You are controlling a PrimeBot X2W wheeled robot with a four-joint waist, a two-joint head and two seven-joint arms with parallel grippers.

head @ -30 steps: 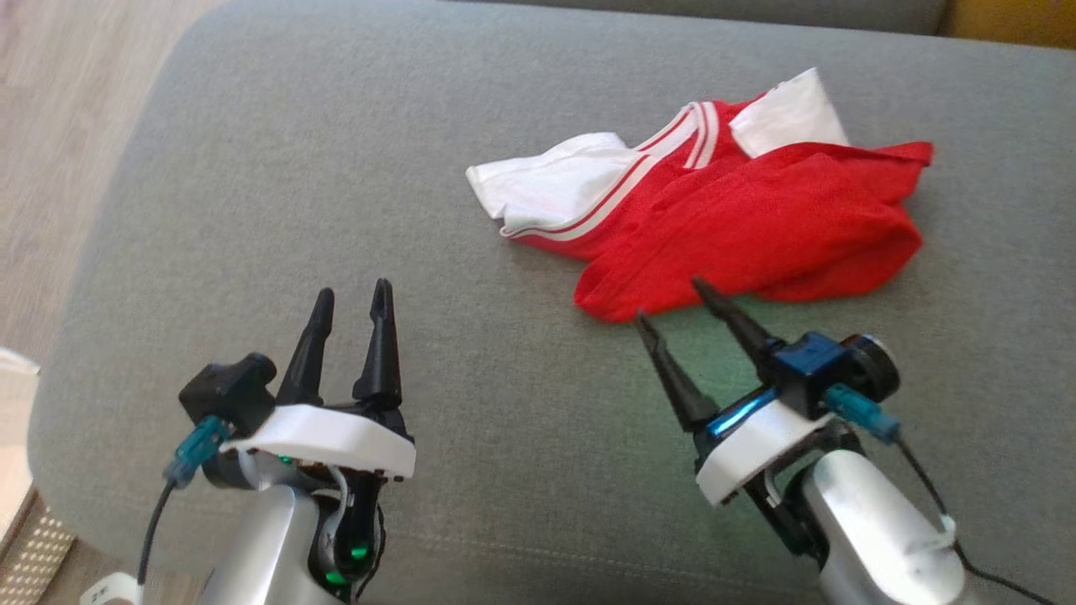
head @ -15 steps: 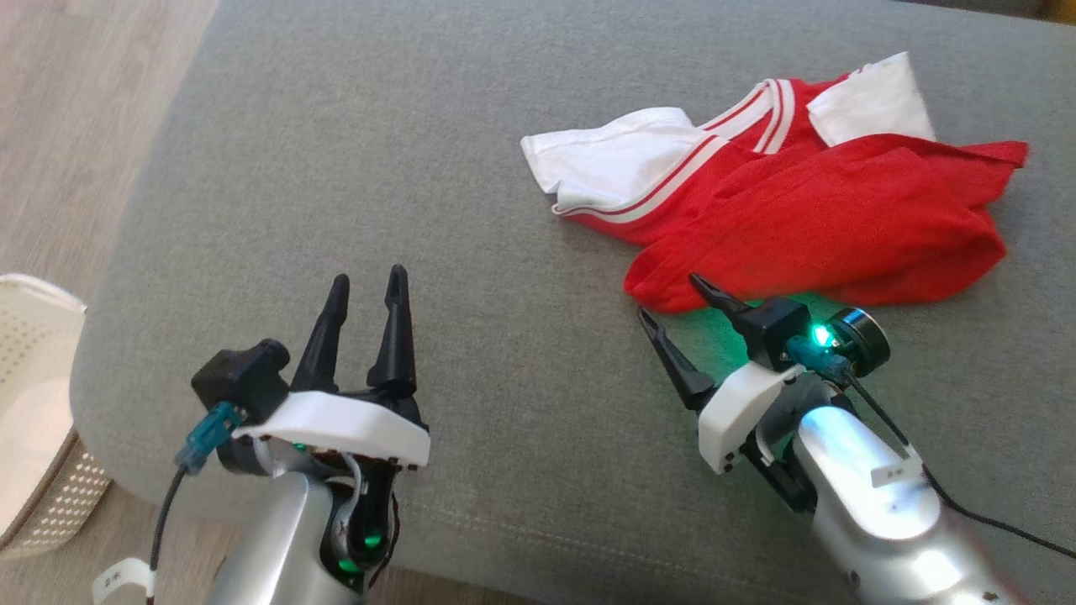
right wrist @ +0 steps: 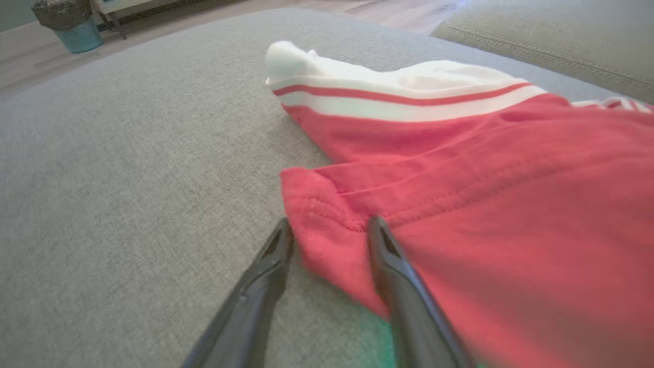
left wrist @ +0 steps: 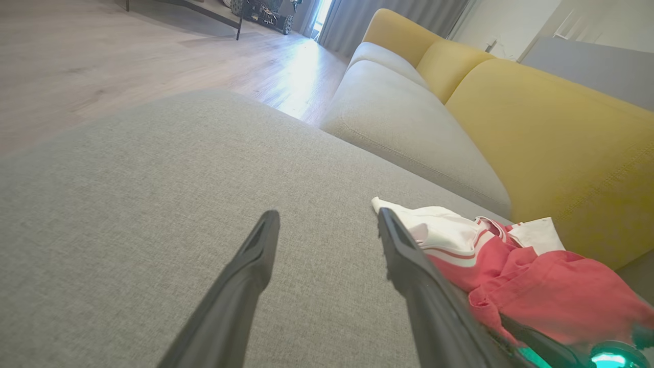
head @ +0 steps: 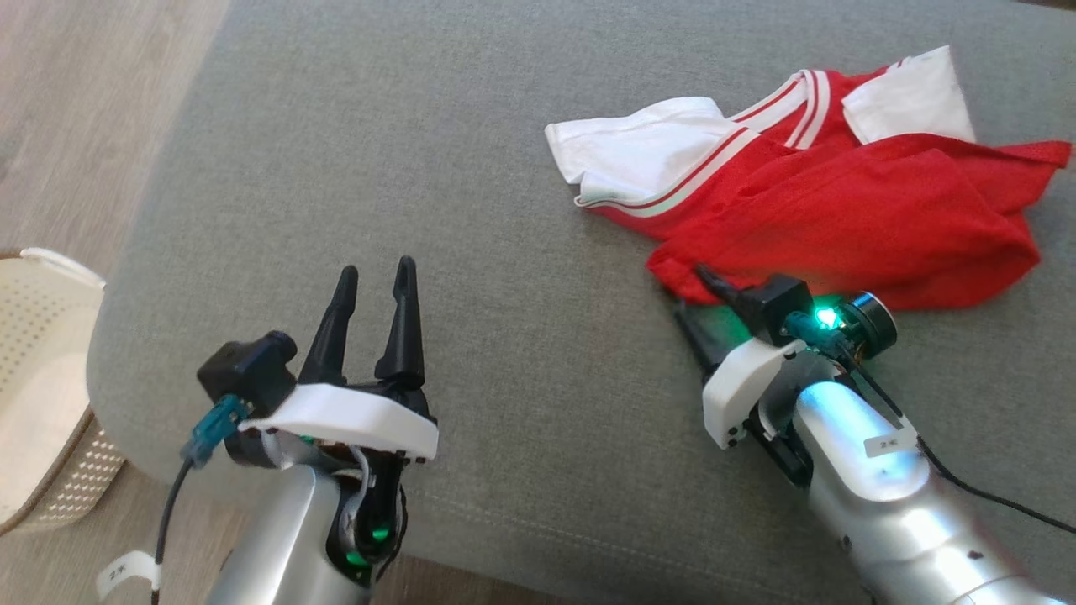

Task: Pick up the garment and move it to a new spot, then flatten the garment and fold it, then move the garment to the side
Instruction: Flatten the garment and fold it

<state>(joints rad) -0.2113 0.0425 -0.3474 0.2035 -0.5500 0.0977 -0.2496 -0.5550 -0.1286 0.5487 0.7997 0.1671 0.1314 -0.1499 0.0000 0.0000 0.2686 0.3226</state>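
Note:
The garment (head: pixel 841 210), a red top with white sleeves and striped trim, lies crumpled on the grey cushion (head: pixel 420 168) at the upper right. My right gripper (head: pixel 688 290) is at the garment's near left corner. In the right wrist view the right gripper (right wrist: pixel 329 225) has its fingers apart astride the red hem of the garment (right wrist: pixel 485 179), one finger beside the edge and one over the cloth. My left gripper (head: pixel 377 269) stands open above bare cushion at the lower left, well clear of the garment. Through the left gripper (left wrist: pixel 328 214) the garment (left wrist: pixel 536 291) lies off to the right.
A white perforated basket (head: pixel 42 378) stands on the wood floor (head: pixel 84 101) beside the cushion's left edge. A yellow sofa back (left wrist: pixel 562 153) and a grey sofa seat (left wrist: pixel 409 128) lie beyond the garment. Bare grey cushion spreads left of the garment.
The head camera has shifted, sliding the scene rightward. My right gripper has pushed forward onto the garment's corner and its fingers have drawn closer together. The left gripper holds as before.

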